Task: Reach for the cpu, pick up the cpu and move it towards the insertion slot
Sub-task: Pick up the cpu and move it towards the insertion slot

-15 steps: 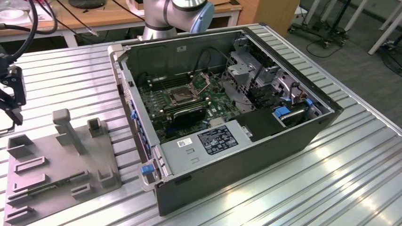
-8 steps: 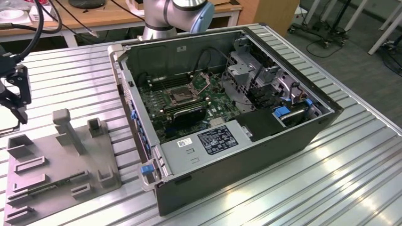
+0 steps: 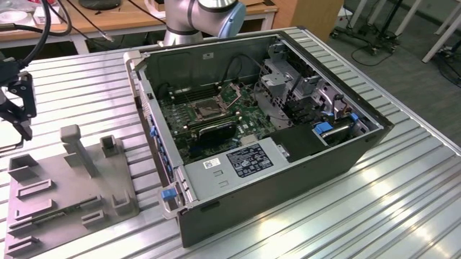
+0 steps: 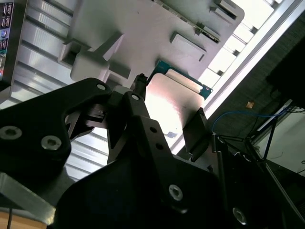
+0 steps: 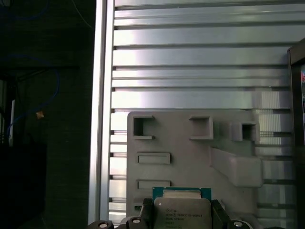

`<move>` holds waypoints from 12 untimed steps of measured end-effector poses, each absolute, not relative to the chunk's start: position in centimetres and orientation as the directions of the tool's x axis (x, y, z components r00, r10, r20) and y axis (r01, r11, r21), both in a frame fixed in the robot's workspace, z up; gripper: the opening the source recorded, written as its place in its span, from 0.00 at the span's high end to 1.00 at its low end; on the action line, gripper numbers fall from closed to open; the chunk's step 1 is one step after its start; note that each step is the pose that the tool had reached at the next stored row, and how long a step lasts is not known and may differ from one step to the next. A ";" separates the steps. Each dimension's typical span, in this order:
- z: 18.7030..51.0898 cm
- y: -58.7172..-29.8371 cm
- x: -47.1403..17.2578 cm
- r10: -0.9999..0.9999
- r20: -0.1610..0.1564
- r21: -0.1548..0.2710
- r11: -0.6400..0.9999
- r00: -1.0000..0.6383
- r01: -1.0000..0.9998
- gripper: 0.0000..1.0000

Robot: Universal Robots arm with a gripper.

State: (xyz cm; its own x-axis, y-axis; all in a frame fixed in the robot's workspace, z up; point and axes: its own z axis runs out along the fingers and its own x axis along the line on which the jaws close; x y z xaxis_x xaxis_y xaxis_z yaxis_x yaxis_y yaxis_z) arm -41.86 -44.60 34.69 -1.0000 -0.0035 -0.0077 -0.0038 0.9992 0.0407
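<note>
Workshop bay, wooden bench w/ cables at rear; work surface is a slatted aluminium table [image 3: 389,205]. Gripper [image 5: 182,222]: clenched on the cpu [image 5: 182,210], one finger [image 5: 218,215] against each of two opposite edges, silver face towards the first wrist cam. Second wrist view agrees: chip sits between the pads, lifted clear of the grey tray [image 5: 190,157]. Location: in the exterior view the gripper hangs at that view's left, above the tray end of the table, well apart from the insertion slot [image 3: 204,109]. The slot lies on the motherboard [image 3: 249,108] inside the open computer case [image 3: 303,172]. Assessment: step in hand is the carry. Recs.: hold chip level; no added squeeze, since it is a thin part held by its rim only and likely to tilt or slip; travel slow. Come in from above through the case's open side, w/ margin over the case wall and the cable loops and metal cage near the slot. Square the chip's edges to the slot frame en route, not at the last moment. Count: cpu x1; insertion slot x1; tray x1, w/ three bracket-shaped pockets [image 5: 201,126] in a row per first wrist view; case x1; arm [image 3: 198,13] x1; gripper x1, two fingers.
</note>
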 end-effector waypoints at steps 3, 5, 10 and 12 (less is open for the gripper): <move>34.9 -44.6 -41.8 -0.004 -0.008 0.041 0.999 -1.000 -0.004 0.45; 35.1 -44.6 -41.8 -0.004 -0.008 0.041 0.999 -1.000 -0.004 0.45; 35.9 -44.6 -41.8 -0.003 -0.008 0.041 0.999 -1.000 -0.004 0.45; 36.0 -44.6 -41.8 -0.004 -0.008 0.041 0.999 -1.000 -0.004 0.45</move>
